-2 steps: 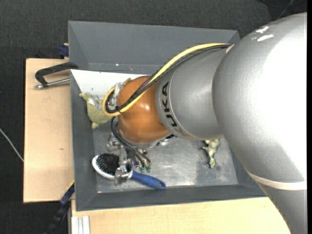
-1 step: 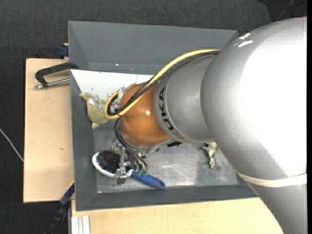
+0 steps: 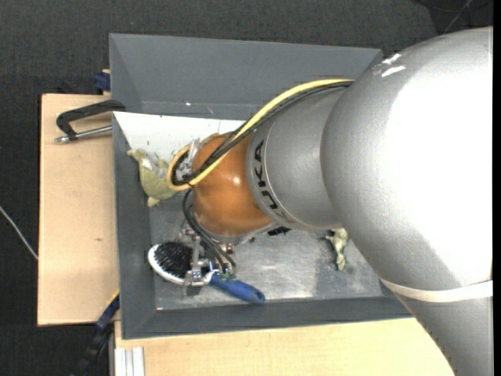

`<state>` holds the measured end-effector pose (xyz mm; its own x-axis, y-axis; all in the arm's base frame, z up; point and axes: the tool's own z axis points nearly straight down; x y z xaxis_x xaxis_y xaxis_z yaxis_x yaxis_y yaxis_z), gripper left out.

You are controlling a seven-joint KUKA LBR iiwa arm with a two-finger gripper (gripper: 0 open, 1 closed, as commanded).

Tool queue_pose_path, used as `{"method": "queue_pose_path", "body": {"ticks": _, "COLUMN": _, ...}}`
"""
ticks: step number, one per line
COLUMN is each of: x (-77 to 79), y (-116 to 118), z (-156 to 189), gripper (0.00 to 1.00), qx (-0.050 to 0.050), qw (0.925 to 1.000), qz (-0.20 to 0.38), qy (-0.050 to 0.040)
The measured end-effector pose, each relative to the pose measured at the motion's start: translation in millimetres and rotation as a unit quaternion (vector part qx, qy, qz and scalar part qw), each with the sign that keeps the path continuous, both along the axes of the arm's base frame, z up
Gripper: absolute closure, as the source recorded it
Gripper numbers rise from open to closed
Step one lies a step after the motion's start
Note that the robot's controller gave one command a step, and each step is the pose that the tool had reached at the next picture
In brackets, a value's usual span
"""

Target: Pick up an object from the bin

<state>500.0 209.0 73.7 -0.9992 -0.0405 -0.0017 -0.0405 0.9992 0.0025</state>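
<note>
Gripper [image 3: 205, 268] low left over blue-handled hairbrush [image 3: 167, 261], its grip impossible to tell; pale green toy [image 3: 154, 180] upper left.

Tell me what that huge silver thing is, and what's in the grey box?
The huge silver thing is a robot arm. The camera looks down on it from above, so the arm seems very big because it is close to the camera. It reaches in from the right. The round orange cover and the yellow cable are parts of the robot.

The grey box is a metal bin. The arm ends in a claw for picking things up. The claw is down low in the bin's near left corner, right at a hairbrush with black bristles and a blue handle. I can't tell whether it has grabbed the brush.

Also in the bin are a yellowish floppy thing at the far left and a small pale thing at the right.
</note>
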Motion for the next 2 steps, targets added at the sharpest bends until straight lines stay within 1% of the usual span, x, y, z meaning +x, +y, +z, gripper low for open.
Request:
{"method": "queue_pose_path", "body": {"ticks": 1, "x": 1.0, "y": 0, "z": 1, "gripper": 1.0, "qx": 0.001, "qw": 1.0, "qz": -0.001, "qy": -0.0014}}
{"method": "queue_pose_path", "body": {"ticks": 2, "x": 2.4, "y": 1, "z": 45, "gripper": 1.0, "qx": 0.001, "qw": 1.0, "qz": 0.0, "qy": -0.0026}}
